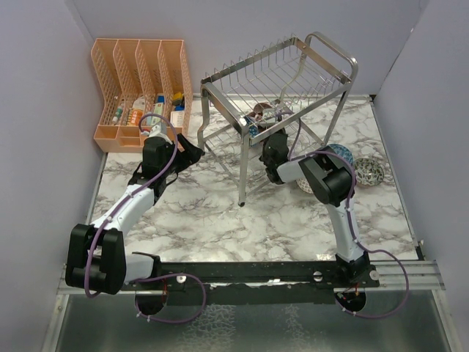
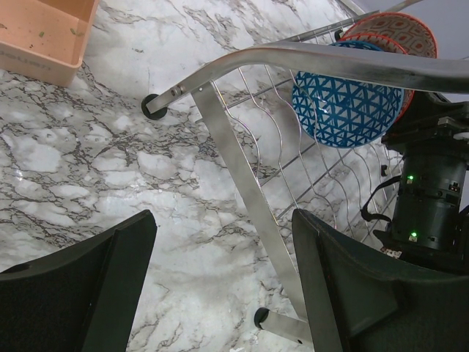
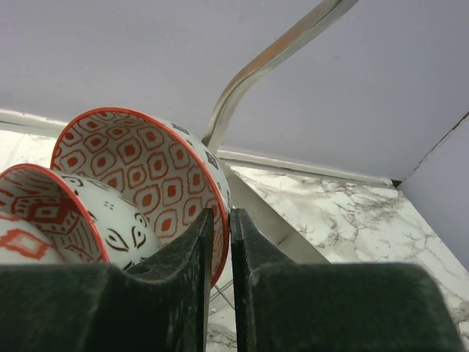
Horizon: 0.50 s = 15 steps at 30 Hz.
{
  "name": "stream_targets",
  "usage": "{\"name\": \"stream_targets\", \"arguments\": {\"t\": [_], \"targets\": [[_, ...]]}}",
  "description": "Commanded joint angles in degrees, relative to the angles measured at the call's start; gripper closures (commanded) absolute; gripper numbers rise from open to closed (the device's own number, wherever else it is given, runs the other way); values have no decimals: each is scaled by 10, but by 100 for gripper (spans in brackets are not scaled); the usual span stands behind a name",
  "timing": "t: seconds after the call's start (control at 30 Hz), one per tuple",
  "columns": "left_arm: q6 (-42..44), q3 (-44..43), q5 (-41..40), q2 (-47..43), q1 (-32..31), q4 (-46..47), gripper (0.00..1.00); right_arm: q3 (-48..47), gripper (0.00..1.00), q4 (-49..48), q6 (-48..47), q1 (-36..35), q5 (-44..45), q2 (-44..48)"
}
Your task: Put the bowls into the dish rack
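The silver dish rack (image 1: 293,70) stands at the back centre. Bowls stand on edge in its lower tier (image 1: 261,117). In the right wrist view my right gripper (image 3: 221,216) is shut on the rim of a red-patterned bowl (image 3: 139,158), with a second red bowl (image 3: 40,220) just left of it. The top view shows this gripper (image 1: 265,133) reaching into the lower tier. My left gripper (image 1: 192,152) is open and empty beside the rack's left leg (image 2: 242,191). Its view (image 2: 223,220) shows a blue bowl (image 2: 344,110) and a red bowl (image 2: 396,33) in the rack.
A teal bowl (image 1: 341,155) and a greyish bowl (image 1: 368,171) lie on the marble table (image 1: 220,213) right of the rack. An orange slotted organiser (image 1: 139,88) stands at the back left. Grey walls close both sides.
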State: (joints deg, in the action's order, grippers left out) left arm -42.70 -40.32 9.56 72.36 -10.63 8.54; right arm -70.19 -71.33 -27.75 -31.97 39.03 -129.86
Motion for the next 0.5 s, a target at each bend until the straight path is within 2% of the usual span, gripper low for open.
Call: {"name": "stream_targets", "arguments": {"t": [0.0, 0.23, 0.37, 0.47], "targets": [[3, 4, 2, 2, 0, 18, 23, 17, 83, -12, -4, -12, -20, 2], [3, 2, 2, 1, 0, 18, 23, 39, 67, -6, 0, -21, -21, 25], [3, 2, 3, 0, 0, 17, 23, 44, 50, -6, 5, -21, -8, 30], [3, 3, 3, -1, 0, 15, 23, 44, 31, -9, 2, -21, 0, 31]]}}
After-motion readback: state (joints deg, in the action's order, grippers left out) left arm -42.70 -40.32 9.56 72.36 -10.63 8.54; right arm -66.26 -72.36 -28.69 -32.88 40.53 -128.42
